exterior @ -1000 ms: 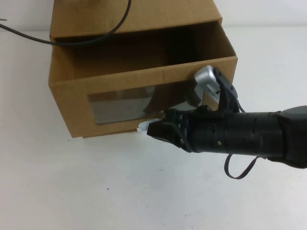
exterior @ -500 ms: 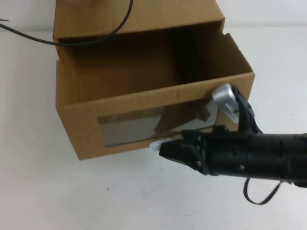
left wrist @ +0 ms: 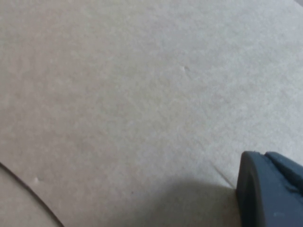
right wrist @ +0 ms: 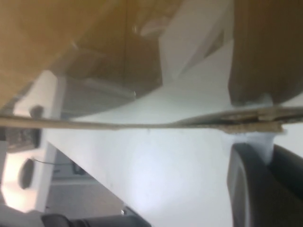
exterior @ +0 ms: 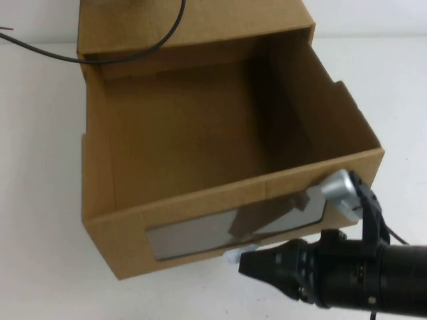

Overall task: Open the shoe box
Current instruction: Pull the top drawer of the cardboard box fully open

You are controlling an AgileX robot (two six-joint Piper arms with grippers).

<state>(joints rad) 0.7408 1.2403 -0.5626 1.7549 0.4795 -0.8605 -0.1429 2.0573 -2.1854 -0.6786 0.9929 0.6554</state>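
From where I stand, the shoe box [exterior: 120, 247] lies on the white table [exterior: 40, 200] with its drawer [exterior: 220, 190] standing well out of the brown sleeve [exterior: 200, 23]. The drawer's inside is bare cardboard, and a black cable [exterior: 120, 57] is draped over the sleeve top. The right gripper [exterior: 248, 261] sits low at the drawer's front, just under the clear window [exterior: 193, 237]. Its jaws are pinched tight on what looks like a small white tab [exterior: 233, 255] at the bottom edge, though I can't be sure it isn't the cardboard lip itself. The left gripper [left wrist: 270, 187] is right against plain cardboard, I'd guess the sleeve's top, and I cannot tell how it is set. To do this step well, I'd say the pull should run straight toward the robot and level with the table. Any upward tug could tear so thin a hold or tip the front, while the sleeve must be pinned so only the drawer slides.
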